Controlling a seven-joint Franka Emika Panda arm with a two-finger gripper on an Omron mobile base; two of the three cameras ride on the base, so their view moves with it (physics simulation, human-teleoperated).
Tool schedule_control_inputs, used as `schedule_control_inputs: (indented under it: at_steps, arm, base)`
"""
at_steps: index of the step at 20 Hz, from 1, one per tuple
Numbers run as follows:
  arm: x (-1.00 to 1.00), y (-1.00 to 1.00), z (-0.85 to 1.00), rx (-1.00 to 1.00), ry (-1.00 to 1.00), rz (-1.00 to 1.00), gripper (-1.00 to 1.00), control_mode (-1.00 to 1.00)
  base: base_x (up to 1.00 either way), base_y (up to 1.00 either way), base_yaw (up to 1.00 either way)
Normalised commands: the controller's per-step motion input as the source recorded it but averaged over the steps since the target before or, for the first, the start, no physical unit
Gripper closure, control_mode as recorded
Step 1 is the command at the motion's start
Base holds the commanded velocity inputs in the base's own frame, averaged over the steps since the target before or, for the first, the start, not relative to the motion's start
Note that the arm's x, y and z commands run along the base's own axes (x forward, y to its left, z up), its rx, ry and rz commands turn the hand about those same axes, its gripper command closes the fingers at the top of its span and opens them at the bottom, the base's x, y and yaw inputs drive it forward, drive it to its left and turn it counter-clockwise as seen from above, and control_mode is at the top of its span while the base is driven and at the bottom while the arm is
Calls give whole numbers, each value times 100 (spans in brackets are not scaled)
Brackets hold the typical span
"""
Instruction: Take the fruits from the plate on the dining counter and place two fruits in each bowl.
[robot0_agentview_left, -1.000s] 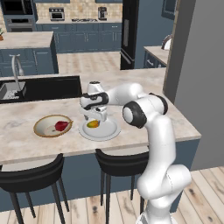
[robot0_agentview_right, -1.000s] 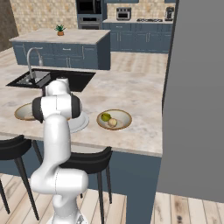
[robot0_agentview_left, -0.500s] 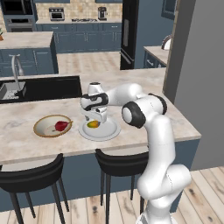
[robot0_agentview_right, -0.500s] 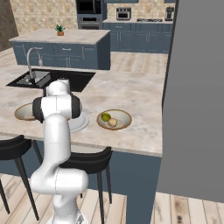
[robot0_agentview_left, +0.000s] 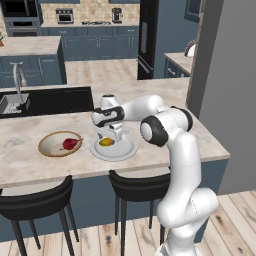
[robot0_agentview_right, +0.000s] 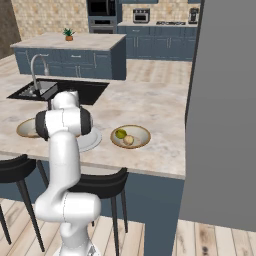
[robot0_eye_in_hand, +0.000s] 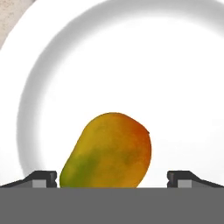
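The orange-yellow fruit (robot0_eye_in_hand: 107, 151) lies alone on the white plate (robot0_eye_in_hand: 175, 87) on the dining counter (robot0_agentview_left: 165, 145). My gripper (robot0_eye_in_hand: 112, 179) hangs straight over it, open, one fingertip (robot0_eye_in_hand: 41, 178) on each side of the fruit and not pressing it. In the left base view the gripper (robot0_agentview_left: 107, 137) stands low over the plate (robot0_agentview_left: 125, 150) and the fruit (robot0_agentview_left: 105, 142). The left bowl (robot0_agentview_left: 50, 147) holds the dark red fruit (robot0_agentview_left: 70, 144). The right bowl (robot0_agentview_right: 142, 135) holds the yellow-green fruit (robot0_agentview_right: 120, 133) and the pinkish peach fruit (robot0_agentview_right: 129, 140).
A sink with a tap (robot0_agentview_left: 19, 80) lies behind the left bowl. Two black stools (robot0_agentview_left: 35, 205) stand under the counter's front edge. A grey wall (robot0_agentview_right: 220, 110) rises at the counter's right end.
The hand has sunk slightly toward the plate and the fruit. Bowls and fruits have not moved.
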Motion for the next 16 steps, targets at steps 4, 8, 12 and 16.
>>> schedule_control_inputs:
  at_steps: [4, 8, 12, 16]
  arm:
    - [0, 0, -9, 0, 0, -4, -100, -100]
    - [0, 0, -19, -1, 0, -4, -100, -100]
    - [0, 0, -8, -1, 0, -3, 100, -100]
    - [0, 0, 0, 0, 0, 0, 100, -100]
  base:
    - [0, 0, 0]
    - [0, 0, 0]
    - [0, 0, 0]
    - [0, 0, 0]
